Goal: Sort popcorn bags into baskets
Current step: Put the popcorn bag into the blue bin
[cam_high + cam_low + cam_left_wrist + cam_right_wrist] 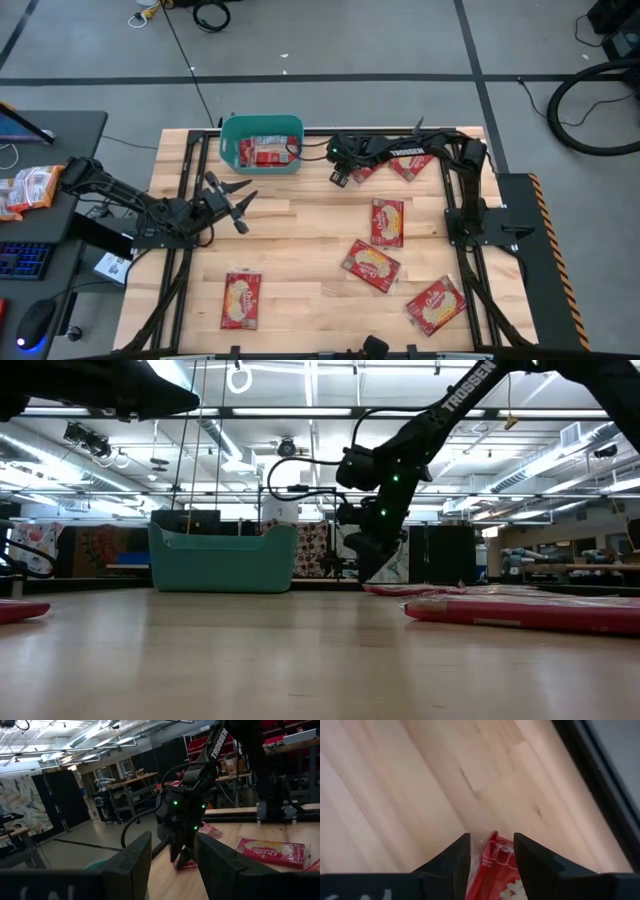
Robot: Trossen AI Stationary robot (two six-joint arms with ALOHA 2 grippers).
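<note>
My right gripper (339,179) is open at the table's far side, just right of the teal basket (228,140). It slants down, its fingers on either side of one end of a red popcorn bag (493,857). The rest of that bag (363,172) lies under the wrist. My left gripper (236,199) hangs open and empty above the table's left half, facing the right gripper (182,854). Red bags (266,151) lie inside the basket. Several more lie flat on the table: (410,165), (387,221), (371,265), (436,304), (241,299). My right gripper's fingers (457,852) flank the narrow end of the red bag (490,845), slanting down from the table's right. I cannot tell whether they touch it. The bag's end reaches about level with the fingertips.
The basket (222,560) stands at the far edge, left of centre. The right arm stretches along the far edge. A side desk on the left carries paler orange-and-white packets (30,188), a keyboard and a mouse. Bare wood lies between the left gripper and the bags at centre.
</note>
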